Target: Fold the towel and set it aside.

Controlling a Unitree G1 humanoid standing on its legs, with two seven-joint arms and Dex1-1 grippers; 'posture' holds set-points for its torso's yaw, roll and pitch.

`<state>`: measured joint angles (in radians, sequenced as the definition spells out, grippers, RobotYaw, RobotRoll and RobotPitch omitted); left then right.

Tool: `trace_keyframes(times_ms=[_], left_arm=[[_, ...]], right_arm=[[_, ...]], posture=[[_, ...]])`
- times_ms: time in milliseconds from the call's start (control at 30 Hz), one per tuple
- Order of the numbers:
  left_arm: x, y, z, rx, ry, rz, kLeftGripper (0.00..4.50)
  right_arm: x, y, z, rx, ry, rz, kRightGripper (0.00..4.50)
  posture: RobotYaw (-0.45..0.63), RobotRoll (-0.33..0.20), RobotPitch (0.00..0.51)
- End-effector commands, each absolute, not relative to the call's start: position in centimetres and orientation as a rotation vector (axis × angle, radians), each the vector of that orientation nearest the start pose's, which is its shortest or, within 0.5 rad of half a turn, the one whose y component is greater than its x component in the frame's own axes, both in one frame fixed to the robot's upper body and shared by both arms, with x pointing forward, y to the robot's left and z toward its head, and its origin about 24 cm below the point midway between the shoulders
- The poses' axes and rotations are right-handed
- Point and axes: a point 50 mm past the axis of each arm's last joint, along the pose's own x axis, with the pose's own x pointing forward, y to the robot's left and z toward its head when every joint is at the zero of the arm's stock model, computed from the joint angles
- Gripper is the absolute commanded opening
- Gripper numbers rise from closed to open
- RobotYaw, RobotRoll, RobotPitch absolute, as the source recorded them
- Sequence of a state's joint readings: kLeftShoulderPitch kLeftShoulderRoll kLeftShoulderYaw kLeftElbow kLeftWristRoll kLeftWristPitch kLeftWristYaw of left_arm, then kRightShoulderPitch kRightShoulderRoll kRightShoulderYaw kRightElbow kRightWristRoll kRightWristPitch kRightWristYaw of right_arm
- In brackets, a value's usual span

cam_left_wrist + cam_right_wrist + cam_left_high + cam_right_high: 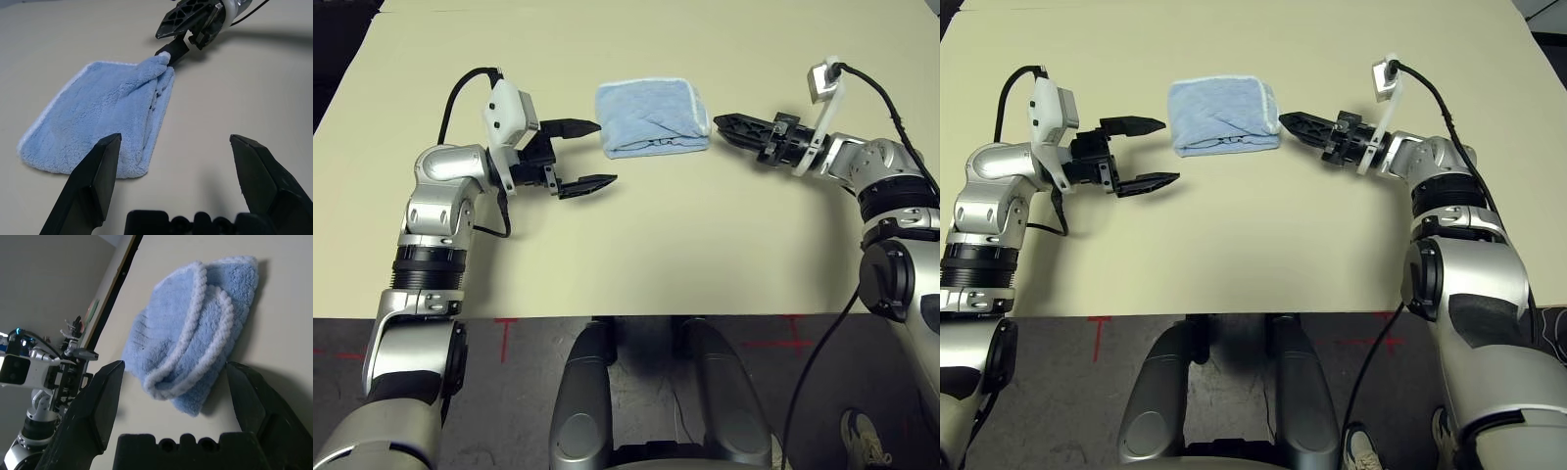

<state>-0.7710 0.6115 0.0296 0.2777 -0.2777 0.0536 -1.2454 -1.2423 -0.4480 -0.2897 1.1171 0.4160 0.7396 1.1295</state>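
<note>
The folded towel point(652, 118) lies upper centre on the cream desk point(666, 255), between both grippers. The right gripper point(722, 125), spread, reaches its right edge; the left gripper point(587, 155), spread, sits just left. Dark floor point(783, 372) below.

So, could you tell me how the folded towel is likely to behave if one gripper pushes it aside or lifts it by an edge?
The towel is soft terry folded in loose layers, so lifted by one edge it would probably droop and unfold. Pushed from the side, it would likely bunch or wrinkle rather than slide as one piece, since the plush pile may drag on the table. It looks light and unbreakable.
</note>
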Motion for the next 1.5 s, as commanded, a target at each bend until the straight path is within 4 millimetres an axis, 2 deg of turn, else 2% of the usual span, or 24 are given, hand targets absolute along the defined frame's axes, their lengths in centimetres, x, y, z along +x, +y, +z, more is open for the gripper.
trace_keyframes(times_ms=[33, 333, 533, 600, 667, 967, 1000, 1200, 1400, 1500], left_arm=[[32.3, 19.0, 22.8, 0.54, -0.244, -1.168, 4.5], [32.3, 18.7, 22.9, 0.552, -0.253, -1.169, 4.5], [32.4, 18.5, 23.0, 0.551, -0.257, -1.176, 4.5], [32.4, 18.5, 23.0, 0.552, -0.256, -1.177, 4.5], [32.3, 18.5, 23.0, 0.553, -0.255, -1.178, 4.5], [32.4, 18.3, 22.8, 0.553, -0.247, -1.187, 4.5], [32.4, 18.3, 22.8, 0.553, -0.247, -1.188, 4.5], [32.7, 18.0, 22.7, 0.552, -0.244, -1.196, 4.5], [33.0, 17.8, 22.4, 0.493, -0.236, -1.184, 4.5], [32.9, 17.6, 21.9, 0.453, -0.231, -1.165, 4.5]], right_arm=[[39.2, -17.5, 20.8, 0.659, 0.269, 0.997, 4.45], [39.5, -14.7, 21.4, 0.659, 0.351, 1.008, 4.45], [39.7, -14.3, 21.8, 0.676, 0.345, 0.999, 4.45], [39.7, -14.4, 21.7, 0.678, 0.34, 0.982, 4.09], [39.7, -14.6, 21.6, 0.683, 0.337, 0.976, 3.49], [39.6, -15.8, 21.3, 0.708, 0.322, 0.949, 0.15], [39.6, -16.0, 21.4, 0.714, 0.318, 0.946, 0.03], [39.2, -17.0, 22.1, 0.719, 0.246, 0.973, 0.03], [39.0, -18.0, 24.0, 0.761, 0.044, 0.998, 0.03], [39.4, -19.2, 25.8, 0.772, -0.147, 0.919, 0.03]], posture=[[0.1, 0.0, 0.299], [0.1, 0.0, 0.302], [0.1, 0.0, 0.302], [0.1, 0.0, 0.302], [0.1, 0.0, 0.302], [0.07, 0.0, 0.301], [0.07, 0.0, 0.301], [0.04, 0.0, 0.295], [0.03, 0.0, 0.292], [0.02, 0.0, 0.292]])
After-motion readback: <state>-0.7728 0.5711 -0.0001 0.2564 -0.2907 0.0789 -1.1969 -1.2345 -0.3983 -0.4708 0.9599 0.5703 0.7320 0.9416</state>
